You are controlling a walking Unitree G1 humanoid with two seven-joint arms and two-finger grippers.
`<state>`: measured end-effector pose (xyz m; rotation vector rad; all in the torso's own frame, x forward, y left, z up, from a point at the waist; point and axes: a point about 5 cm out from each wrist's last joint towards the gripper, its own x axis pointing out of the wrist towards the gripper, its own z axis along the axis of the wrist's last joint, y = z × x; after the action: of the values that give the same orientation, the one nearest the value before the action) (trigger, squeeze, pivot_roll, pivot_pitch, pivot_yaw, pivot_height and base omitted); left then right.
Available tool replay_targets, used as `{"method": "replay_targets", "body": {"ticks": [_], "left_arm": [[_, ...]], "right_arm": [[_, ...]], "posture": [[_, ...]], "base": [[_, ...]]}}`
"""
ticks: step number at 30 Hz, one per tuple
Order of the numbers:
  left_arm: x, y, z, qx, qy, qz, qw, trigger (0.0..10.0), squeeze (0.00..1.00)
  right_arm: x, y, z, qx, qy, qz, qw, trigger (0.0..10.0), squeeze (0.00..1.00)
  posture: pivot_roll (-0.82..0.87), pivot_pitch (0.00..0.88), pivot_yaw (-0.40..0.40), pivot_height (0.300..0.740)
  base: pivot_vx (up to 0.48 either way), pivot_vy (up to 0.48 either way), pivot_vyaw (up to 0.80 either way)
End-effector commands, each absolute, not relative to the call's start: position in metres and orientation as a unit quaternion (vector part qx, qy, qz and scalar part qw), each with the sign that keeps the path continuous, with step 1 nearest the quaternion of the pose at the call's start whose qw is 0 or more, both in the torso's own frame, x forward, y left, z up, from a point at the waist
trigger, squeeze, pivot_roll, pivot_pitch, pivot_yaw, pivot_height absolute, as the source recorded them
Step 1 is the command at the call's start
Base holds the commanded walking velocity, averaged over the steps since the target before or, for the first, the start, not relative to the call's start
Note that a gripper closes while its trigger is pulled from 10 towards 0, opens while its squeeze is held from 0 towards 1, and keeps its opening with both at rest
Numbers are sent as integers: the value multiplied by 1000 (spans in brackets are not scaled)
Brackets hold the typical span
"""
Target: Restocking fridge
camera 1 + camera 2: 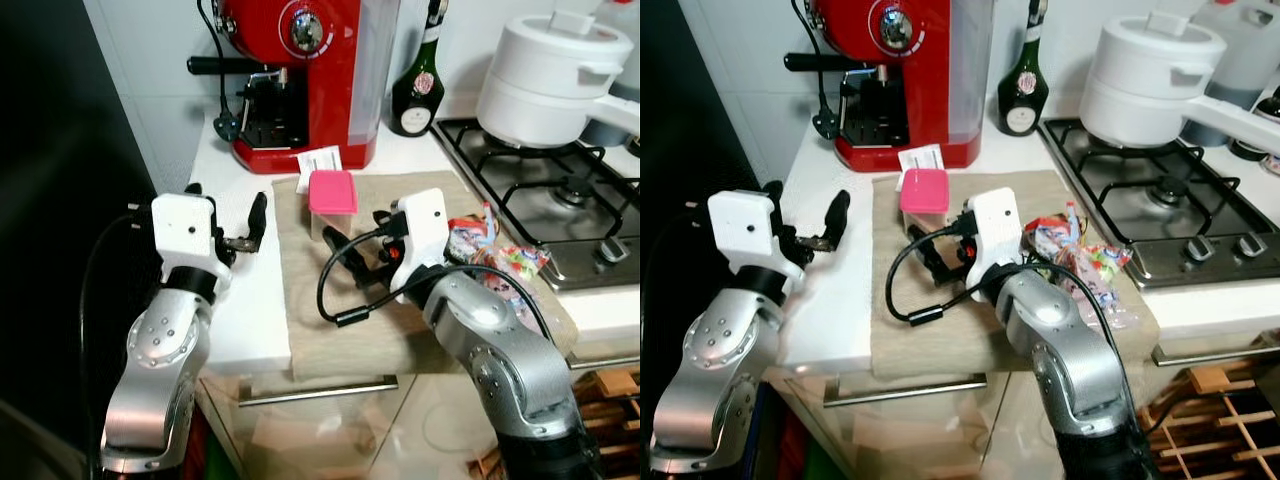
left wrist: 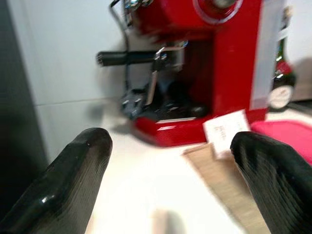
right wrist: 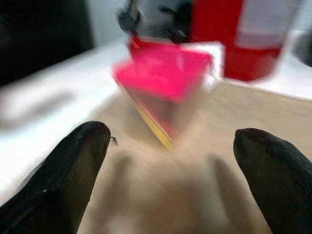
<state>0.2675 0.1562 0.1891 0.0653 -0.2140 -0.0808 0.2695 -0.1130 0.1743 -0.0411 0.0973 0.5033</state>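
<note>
**Pink-lidded box not yet in hand**

The small clear plastic box with a pink lid [image 1: 332,197] sits on the beige cloth mat [image 1: 330,320] toward the back of the bench [image 1: 250,310], just before the red espresso machine [image 1: 300,70]. My right gripper [image 1: 345,258] hovers near it, fingers apart, holding nothing. My left gripper [image 1: 225,215] hangs open over the bench's left edge. I judge the restocking barely begun: grasp, carry and fridge all remain.

A pink-lidded container [image 1: 332,197] sits on a beige cloth [image 1: 350,320] — behind it, a glossy red coffee machine [image 1: 300,70]. White pot [image 1: 550,75], dark green bottle [image 1: 419,85] — black gripper fingers [image 2: 73,180].
</note>
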Motion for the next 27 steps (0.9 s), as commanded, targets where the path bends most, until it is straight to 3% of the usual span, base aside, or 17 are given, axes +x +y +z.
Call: {"method": "replay_targets", "body": {"ticks": [1,6,12,13,20,21,22,27], "left_arm": [[259,163,183,40,-97,-25,994,10000,0],[258,159,181,33,-94,-25,995,10000,0],[260,159,184,27,-100,-15,994,10000,0],[260,160,184,27,-100,-13,995,10000,0],[260,159,185,29,-101,-14,994,10000,0],[260,159,186,30,-102,-14,994,10000,0],[261,159,186,30,-102,-14,994,10000,0],[263,158,188,29,-108,-32,993,10000,0]], "right_arm": [[246,-134,179,-63,20,253,965,10000,0],[245,-131,185,-77,6,278,958,10000,0],[272,-102,193,0,-4,265,964,10000,0],[282,-98,188,49,11,245,968,10000,0],[287,-89,182,73,24,241,968,10000,0],[287,-87,180,74,29,242,967,10000,655],[289,-84,177,79,37,243,966,10000,1000],[292,-74,170,87,57,252,962,10000,1000]], "posture": [[-63,0,-3,740],[-61,0,-6,740],[-49,0,1,740],[-44,0,9,740],[-41,0,16,740],[-40,0,16,740],[-42,0,17,740],[-38,0,12,740]], "base": [[0,0,0],[0,0,0],[0,0,0],[0,0,0],[0,0,0],[0,0,0],[0,0,0],[0,0,0]]}}
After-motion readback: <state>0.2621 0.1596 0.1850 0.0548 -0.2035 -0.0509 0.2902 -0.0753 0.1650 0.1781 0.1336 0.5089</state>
